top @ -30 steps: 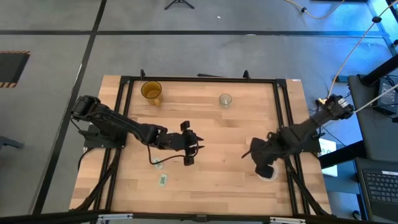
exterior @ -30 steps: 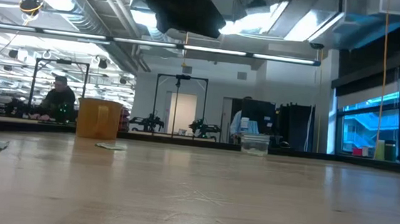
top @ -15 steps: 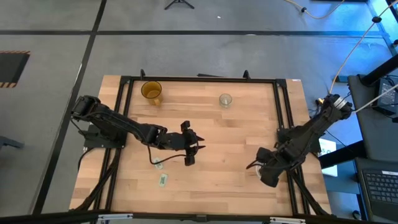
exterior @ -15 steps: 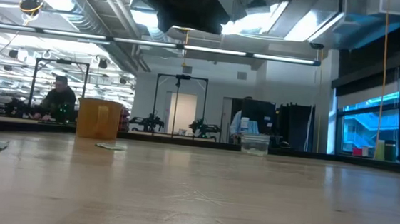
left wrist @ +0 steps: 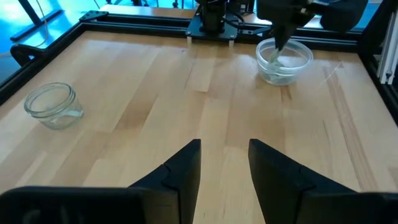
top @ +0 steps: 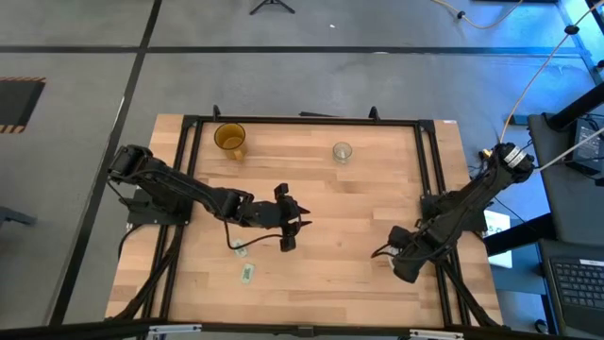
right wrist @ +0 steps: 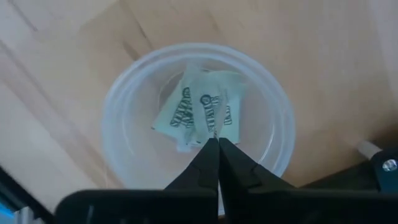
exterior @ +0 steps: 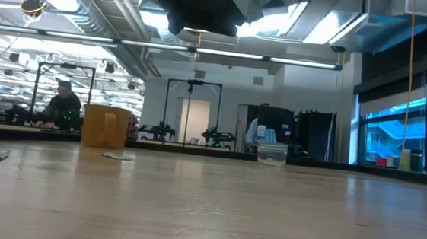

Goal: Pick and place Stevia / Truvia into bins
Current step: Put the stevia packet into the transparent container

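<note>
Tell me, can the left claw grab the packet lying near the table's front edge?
Probably yes. The left claw is open, and nothing covers the packet.

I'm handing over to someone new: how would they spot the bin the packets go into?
Start at the wooden table and go to the side where the right arm works. Directly below the right gripper, whose fingers are shut, stands the round clear plastic bin, wide and shallow. Unlike the amber cup and the small glass jar along the far edge, it holds white-and-green Stevia packets.
</note>
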Robot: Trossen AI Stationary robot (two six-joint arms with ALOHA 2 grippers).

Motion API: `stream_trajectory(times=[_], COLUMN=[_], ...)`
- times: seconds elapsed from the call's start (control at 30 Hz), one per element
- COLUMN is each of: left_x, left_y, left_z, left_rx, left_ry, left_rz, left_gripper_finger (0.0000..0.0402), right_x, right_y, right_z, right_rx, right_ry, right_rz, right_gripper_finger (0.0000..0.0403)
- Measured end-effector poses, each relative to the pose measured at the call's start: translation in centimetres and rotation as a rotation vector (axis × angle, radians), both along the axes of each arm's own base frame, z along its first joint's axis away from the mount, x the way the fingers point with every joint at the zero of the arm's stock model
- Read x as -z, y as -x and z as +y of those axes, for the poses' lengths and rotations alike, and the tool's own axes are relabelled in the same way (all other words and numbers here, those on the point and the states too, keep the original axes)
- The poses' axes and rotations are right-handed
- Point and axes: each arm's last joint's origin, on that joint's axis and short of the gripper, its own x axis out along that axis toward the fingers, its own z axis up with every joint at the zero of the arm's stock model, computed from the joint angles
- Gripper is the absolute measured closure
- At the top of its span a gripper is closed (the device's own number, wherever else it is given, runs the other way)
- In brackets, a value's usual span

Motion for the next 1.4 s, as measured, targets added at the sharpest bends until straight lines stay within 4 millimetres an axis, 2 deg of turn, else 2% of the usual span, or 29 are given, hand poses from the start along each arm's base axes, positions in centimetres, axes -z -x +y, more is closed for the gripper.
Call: stream_trajectory(times=[0.27,0.5,0.6,0.73,0.9,1.07,1.23,1.4], left_x=[0.0,0.0,0.0,0.0,0.0,-0.2,-0.5,-1.2], left_y=[0.0,0.0,0.0,0.2,0.6,1.6,3.6,5.7], left_z=[0.0,0.0,0.0,-0.6,-1.9,-3.8,-5.8,-8.1], left_rx=[0.000,0.001,0.026,0.113,0.205,0.269,0.248,0.236], left_ry=[0.000,-0.003,-0.033,-0.196,-0.328,-0.377,-0.290,-0.186], left_rz=[0.000,0.000,0.008,0.037,0.054,0.060,0.089,0.120], left_gripper_finger=[0.0272,0.0272,0.0272,0.0272,0.0272,0.0272,0.0272,0.0272], right_x=[0.3,0.1,-1.2,-4.9,-9.5,-12.4,-13.5,-13.7], right_y=[0.1,0.0,0.0,-0.1,-1.6,-4.1,-6.7,-9.4], right_z=[-0.1,0.0,0.0,-0.1,0.0,0.3,0.5,0.0], right_rx=[0.002,0.003,0.003,0.005,-0.006,-0.120,-0.294,-0.505], right_ry=[0.001,-0.004,0.024,0.106,0.161,0.206,0.200,0.297], right_rz=[-0.002,-0.007,0.024,0.043,-0.179,-0.496,-0.716,-0.918], right_gripper_finger=[0.0375,0.0322,0.0305,0.0298,0.0297,0.0297,0.0297,0.0297])
